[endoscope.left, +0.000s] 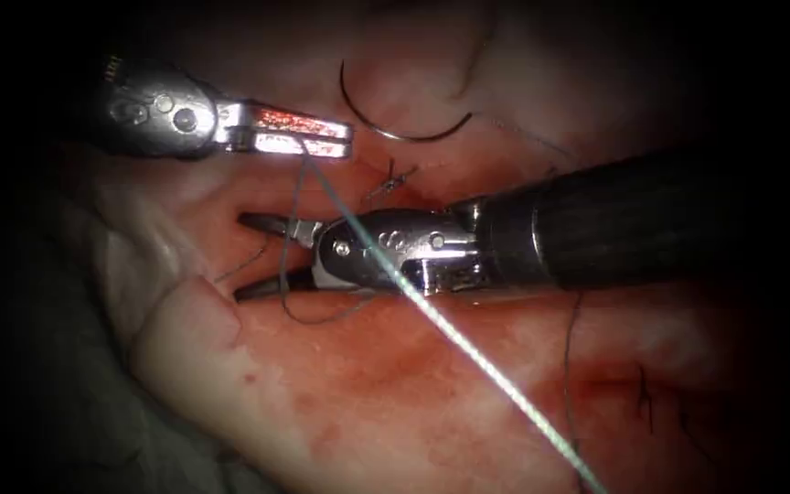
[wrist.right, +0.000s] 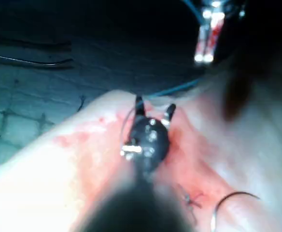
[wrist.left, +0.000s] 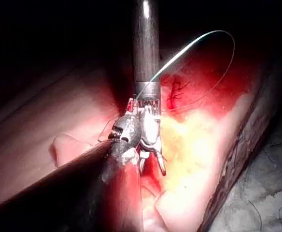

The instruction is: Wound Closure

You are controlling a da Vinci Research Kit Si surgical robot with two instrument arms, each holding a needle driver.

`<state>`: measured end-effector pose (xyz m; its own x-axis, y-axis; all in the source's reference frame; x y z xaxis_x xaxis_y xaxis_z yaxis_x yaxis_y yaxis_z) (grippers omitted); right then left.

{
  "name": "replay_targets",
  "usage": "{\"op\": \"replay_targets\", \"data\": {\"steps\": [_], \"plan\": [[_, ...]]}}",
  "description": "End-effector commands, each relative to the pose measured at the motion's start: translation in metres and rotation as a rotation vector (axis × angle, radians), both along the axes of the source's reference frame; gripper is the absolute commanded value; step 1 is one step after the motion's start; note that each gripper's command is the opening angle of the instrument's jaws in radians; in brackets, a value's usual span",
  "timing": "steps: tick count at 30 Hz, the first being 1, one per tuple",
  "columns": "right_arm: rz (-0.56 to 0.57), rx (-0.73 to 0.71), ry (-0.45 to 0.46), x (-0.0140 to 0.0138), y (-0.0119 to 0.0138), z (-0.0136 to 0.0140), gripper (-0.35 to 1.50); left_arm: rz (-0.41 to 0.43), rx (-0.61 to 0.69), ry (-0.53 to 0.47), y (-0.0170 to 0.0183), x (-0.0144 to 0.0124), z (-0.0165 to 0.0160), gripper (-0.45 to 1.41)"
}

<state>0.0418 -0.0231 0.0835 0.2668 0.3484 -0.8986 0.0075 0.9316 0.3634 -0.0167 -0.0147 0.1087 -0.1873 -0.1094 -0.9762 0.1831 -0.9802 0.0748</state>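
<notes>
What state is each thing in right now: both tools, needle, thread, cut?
Left tool: jaws shut on the thread.
Right tool: jaws open, holding nothing.
Needle: lying free on the tissue, held by neither tool.
Thread: runs slack from the left tool.
Cut: open beside the right tool.

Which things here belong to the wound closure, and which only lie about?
In use:
- left tool, shut on the thread
- right tool, jaws open, holding nothing
- tissue with the cut

Lying about:
- needle, free on the tissue
- cut end of thread
</notes>
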Motion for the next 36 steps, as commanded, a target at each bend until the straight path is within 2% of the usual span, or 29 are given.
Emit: {"op": "replay_targets", "data": {"steps": [1,5,7,14,17,18,25,31,33,36], "plan": [[-0.008,0.013,0.009,0.0005,-0.0007,0.0001,0.64,0.001,-0.001,0.000,-0.0001,-0.0004,0.0010,-0.45],[-0.030,0.063,0.105,-0.0001,-0.0015,-0.0004,0.56,0.009,-0.019,-0.009,0.0004,0.0001,0.0039,-0.45],[-0.047,0.080,0.133,-0.0002,-0.0019,-0.0006,0.37,0.017,-0.029,-0.036,0.0003,-0.0001,0.0057,-0.45],[-0.014,0.143,0.247,-0.0018,-0.0020,-0.0016,0.34,0.043,-0.051,-0.082,-0.0002,-0.0013,0.0101,-0.45],[0.014,0.168,0.288,-0.0031,-0.0022,-0.0019,0.17,0.042,-0.044,-0.101,-0.0006,-0.0018,0.0117,-0.45],[0.026,0.180,0.300,-0.0035,-0.0022,-0.0019,0.17,0.043,-0.045,-0.104,-0.0007,-0.0020,0.0123,-0.45],[0.166,0.255,0.390,-0.0080,-0.0022,-0.0020,0.17,0.052,-0.042,-0.125,-0.0016,-0.0035,0.0154,-0.45],[0.330,0.272,0.384,-0.0130,-0.0016,-0.0015,0.19,0.051,-0.034,-0.152,-0.0024,-0.0053,0.0172,-0.45],[0.402,0.288,0.385,-0.0147,-0.0012,-0.0011,0.26,0.050,-0.031,-0.160,-0.0028,-0.0061,0.0179,-0.45],[0.478,0.295,0.387,-0.0159,-0.0007,-0.0008,0.27,0.049,-0.024,-0.166,-0.0034,-0.0072,0.0187,-0.45]]}}
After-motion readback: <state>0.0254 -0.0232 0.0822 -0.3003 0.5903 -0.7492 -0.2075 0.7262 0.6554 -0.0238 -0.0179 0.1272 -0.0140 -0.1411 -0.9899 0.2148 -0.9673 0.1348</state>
